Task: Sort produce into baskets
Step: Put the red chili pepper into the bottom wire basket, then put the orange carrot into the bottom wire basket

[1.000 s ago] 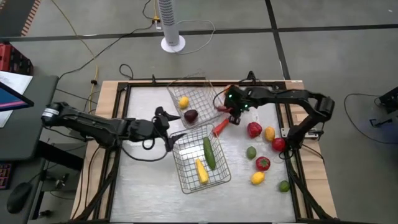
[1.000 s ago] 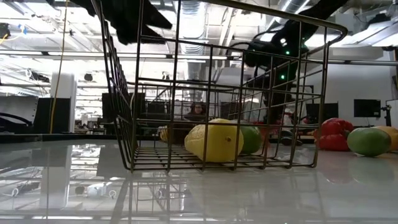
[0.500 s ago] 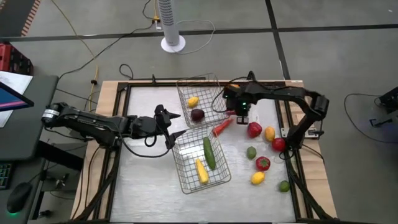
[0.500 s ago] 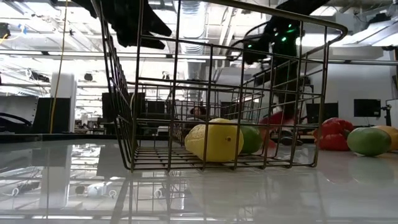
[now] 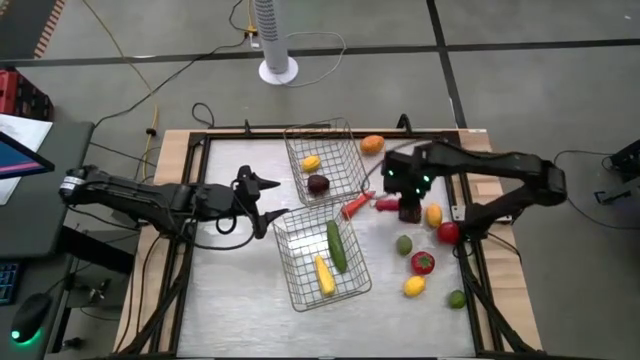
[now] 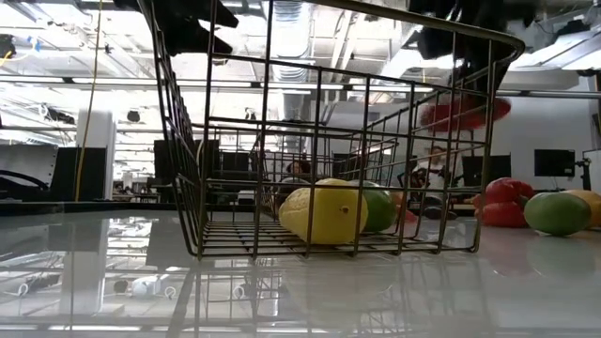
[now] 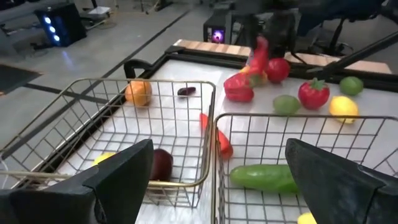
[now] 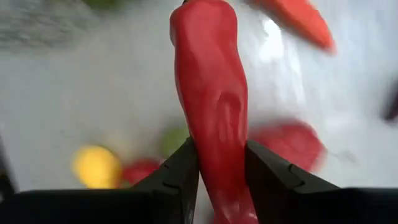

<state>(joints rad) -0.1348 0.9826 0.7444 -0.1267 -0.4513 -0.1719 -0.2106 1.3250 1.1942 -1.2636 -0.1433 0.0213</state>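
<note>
My right gripper (image 5: 403,206) is shut on a long red pepper (image 8: 211,93), held above the table right of the baskets. My left gripper (image 5: 262,200) is open and empty, left of the gap between the two wire baskets. The far basket (image 5: 300,150) holds a lemon (image 5: 311,163) and a dark plum (image 5: 318,184). The near basket (image 5: 290,262) holds a green cucumber (image 5: 337,245) and a long yellow piece (image 5: 323,273). An orange-red pepper (image 5: 352,207) lies on the table between the baskets and my right gripper. My right gripper pinches the long red pepper between its two fingers (image 8: 181,174), by one end (image 8: 219,177). The rest of the pepper reaches out past the fingertips, along the fingers. The pepper is lifted clear of the table, as the low view (image 6: 460,113) shows.
An orange (image 5: 372,144) lies beside the far basket's right side. Loose produce lies at the right: a lemon (image 5: 433,214), a tomato (image 5: 447,232), a lime (image 5: 404,244), a red pepper (image 5: 423,262), another lemon (image 5: 414,286) and a lime (image 5: 456,298). The table's raised frame (image 5: 470,250) runs close by.
The far basket has turned about and slid a little toward the table's right edge. My right gripper has left it, gone toward the right and near edges, and has risen with the long red pepper. My left gripper has drawn back slightly toward the table's left edge.
</note>
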